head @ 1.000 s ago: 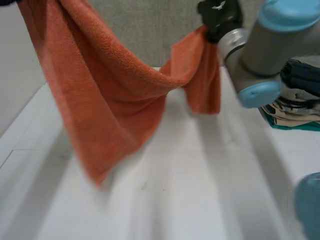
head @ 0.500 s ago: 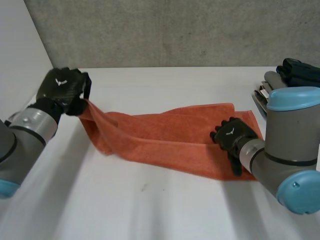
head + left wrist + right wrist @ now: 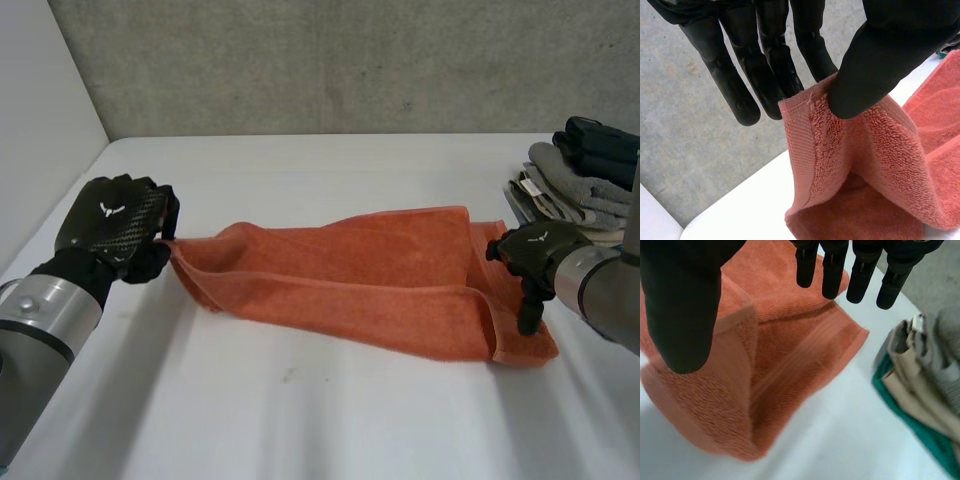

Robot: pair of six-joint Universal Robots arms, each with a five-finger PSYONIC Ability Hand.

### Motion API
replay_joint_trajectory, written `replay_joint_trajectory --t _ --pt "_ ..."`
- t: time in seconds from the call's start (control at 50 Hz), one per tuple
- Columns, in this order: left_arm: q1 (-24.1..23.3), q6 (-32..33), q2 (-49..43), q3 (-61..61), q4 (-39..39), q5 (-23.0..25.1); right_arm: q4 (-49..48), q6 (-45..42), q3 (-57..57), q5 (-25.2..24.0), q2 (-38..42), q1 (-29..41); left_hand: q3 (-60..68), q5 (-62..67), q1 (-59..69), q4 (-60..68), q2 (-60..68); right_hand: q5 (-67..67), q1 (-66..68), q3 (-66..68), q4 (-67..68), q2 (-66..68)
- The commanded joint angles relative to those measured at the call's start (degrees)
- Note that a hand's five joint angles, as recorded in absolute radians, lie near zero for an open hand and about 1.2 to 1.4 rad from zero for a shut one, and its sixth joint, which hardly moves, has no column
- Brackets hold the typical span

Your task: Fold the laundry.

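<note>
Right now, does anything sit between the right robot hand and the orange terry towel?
Nothing visible. The right robot hand is open over the folded end of the orange terry towel; the pile of folded clothes lies beside it, apart.

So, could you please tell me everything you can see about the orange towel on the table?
The orange towel is terry cloth with a flat hemmed band along its edge. It lies doubled over in a long strip across the white table. The left robot hand pinches one end's edge between thumb and fingers, lifting it slightly. The right robot hand is open over the other end.
</note>
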Motion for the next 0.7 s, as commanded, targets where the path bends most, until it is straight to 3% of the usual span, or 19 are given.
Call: replay_joint_trajectory --t 0.02,0.24,0.38,0.44,0.54,0.6,0.7 --pt "0.2 0.0 -0.1 -1.1 0.0 0.1 -5.4 20.5 4.0 -0.9 0.1 -0.3 11.5 13.9 13.6 11.0 11.2 2.3 3.4 3.0 2.9 3.4" --pt "0.3 -0.1 0.0 -1.1 -0.3 0.1 -9.6 35.8 6.8 -1.4 1.1 -2.2 11.5 13.9 13.6 11.0 11.2 1.4 2.5 2.1 2.0 2.6" --pt "0.3 -0.2 -0.1 -1.1 -0.3 0.1 -12.4 36.2 5.8 -0.4 6.7 -1.3 11.5 13.9 13.6 11.0 11.2 3.9 5.0 4.7 4.5 5.1" --pt "0.4 -0.2 -0.1 -1.0 -0.3 0.1 -12.5 35.4 5.0 1.3 8.9 -0.8 11.5 13.9 13.6 11.0 11.2 12.0 13.1 12.7 12.6 13.1" --pt "0.5 -0.2 0.1 -0.7 -0.3 0.0 -13.9 29.1 5.1 4.7 9.2 -1.0 11.5 13.9 13.6 11.0 11.2 61.5 62.6 62.2 62.1 62.6" --pt "0.6 -0.1 1.2 -0.1 -0.4 0.0 -15.4 23.9 5.3 4.8 7.8 -0.9 11.5 13.9 13.6 11.0 11.2 61.6 62.7 62.3 62.2 62.7" --pt "2.9 -0.2 4.9 1.9 -1.7 0.1 -16.4 4.5 5.7 4.6 -6.8 -1.3 11.5 13.9 13.6 11.0 11.2 61.6 62.7 62.3 62.2 62.7"
